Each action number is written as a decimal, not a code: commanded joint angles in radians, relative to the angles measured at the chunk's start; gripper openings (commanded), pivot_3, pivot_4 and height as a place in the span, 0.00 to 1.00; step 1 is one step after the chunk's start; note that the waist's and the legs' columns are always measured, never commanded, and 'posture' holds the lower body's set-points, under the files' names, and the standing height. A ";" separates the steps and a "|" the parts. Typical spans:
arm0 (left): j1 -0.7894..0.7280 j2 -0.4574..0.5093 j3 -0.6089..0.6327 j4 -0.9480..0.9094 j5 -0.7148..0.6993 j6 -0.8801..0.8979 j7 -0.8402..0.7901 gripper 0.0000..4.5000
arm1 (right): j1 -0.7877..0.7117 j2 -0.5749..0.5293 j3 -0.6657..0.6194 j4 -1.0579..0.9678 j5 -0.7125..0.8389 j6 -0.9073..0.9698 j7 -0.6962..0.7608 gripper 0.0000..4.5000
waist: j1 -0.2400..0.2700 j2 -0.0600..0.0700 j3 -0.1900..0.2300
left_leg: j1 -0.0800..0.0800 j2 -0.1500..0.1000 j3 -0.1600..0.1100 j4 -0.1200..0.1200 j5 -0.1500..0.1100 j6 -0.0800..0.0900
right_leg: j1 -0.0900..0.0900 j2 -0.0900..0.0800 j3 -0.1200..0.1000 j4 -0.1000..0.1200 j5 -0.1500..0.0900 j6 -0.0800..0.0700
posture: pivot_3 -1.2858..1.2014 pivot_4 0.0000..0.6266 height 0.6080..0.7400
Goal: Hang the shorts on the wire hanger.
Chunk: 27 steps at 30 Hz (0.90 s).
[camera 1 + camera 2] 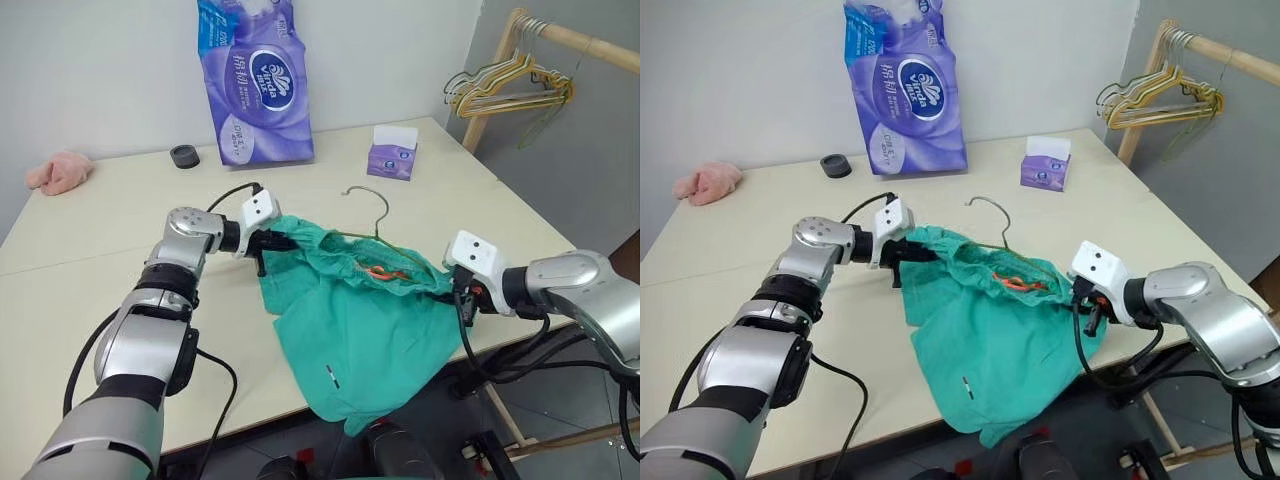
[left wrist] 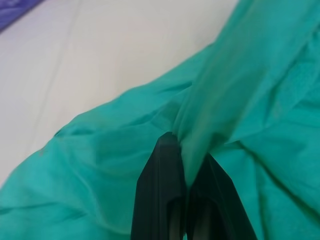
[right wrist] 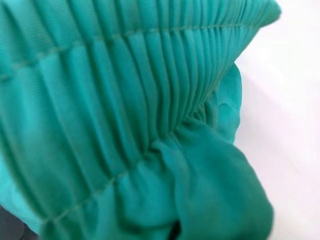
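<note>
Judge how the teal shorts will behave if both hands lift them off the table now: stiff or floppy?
Probably floppy: the shorts lie crumpled, one leg drooping over the table edge. Likely light, since the left hand bunches fabric in a thin pinch. The gathered waistband by the right hand may stretch and sag between grips.

even, bright indoor light — soft shadows under the shorts (image 1: 350, 330) on the table (image 1: 120, 210). head views sharp; both wrist views soft — close fabric blurred, pale tabletop washed out by glare.
</note>
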 commanded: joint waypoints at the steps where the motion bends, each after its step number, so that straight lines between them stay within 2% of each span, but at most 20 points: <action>1: -0.047 0.015 0.041 0.020 -0.004 0.003 0.046 0.01 | 0.000 -0.018 -0.057 -0.046 0.029 0.007 -0.003 0.00 | 0.000 0.000 0.000 | 0.000 0.000 0.000 0.000 0.000 0.000 | 0.000 0.000 0.000 0.000 0.000 0.000 | 0.40 0.10 1.00; 12: 0.000 0.012 0.025 -0.009 0.017 0.006 -0.016 0.01 | 0.004 -0.012 -0.081 -0.058 0.062 0.024 -0.030 0.00 | 0.000 0.000 0.000 | 0.000 0.000 0.000 0.000 0.000 0.000 | 0.000 0.000 0.000 0.000 0.000 0.000 | 0.40 0.10 1.00; 15: 0.007 0.004 0.047 -0.030 -0.016 0.050 -0.052 0.01 | -0.002 -0.006 -0.083 -0.057 0.074 0.027 -0.040 0.00 | 0.000 0.000 0.000 | 0.000 0.000 0.000 0.000 0.000 0.000 | 0.000 0.000 0.000 0.000 0.000 0.000 | 0.40 0.10 1.00; 22: 0.019 -0.007 0.090 -0.110 -0.073 0.103 -0.067 0.46 | 0.001 -0.004 -0.089 -0.066 0.095 0.033 -0.054 0.00 | 0.000 0.000 0.000 | 0.000 0.000 0.000 0.000 0.000 0.000 | 0.000 0.000 0.000 0.000 0.000 0.000 | 0.40 0.10 1.00; 26: 0.065 0.018 0.121 -0.194 -0.111 0.123 -0.071 0.73 | 0.004 0.003 -0.106 -0.067 0.116 0.044 -0.069 0.00 | -0.001 0.000 0.000 | 0.000 0.000 0.000 0.000 0.000 0.000 | 0.000 0.000 0.000 0.000 0.000 0.000 | 0.40 0.10 1.00; 27: 0.074 0.024 0.124 -0.210 -0.115 0.130 -0.074 0.73 | 0.004 0.004 -0.109 -0.067 0.121 0.047 -0.072 0.00 | -0.001 0.000 0.000 | 0.000 0.000 0.000 0.000 0.000 0.000 | 0.000 0.000 0.000 0.001 0.000 0.000 | 0.40 0.10 1.00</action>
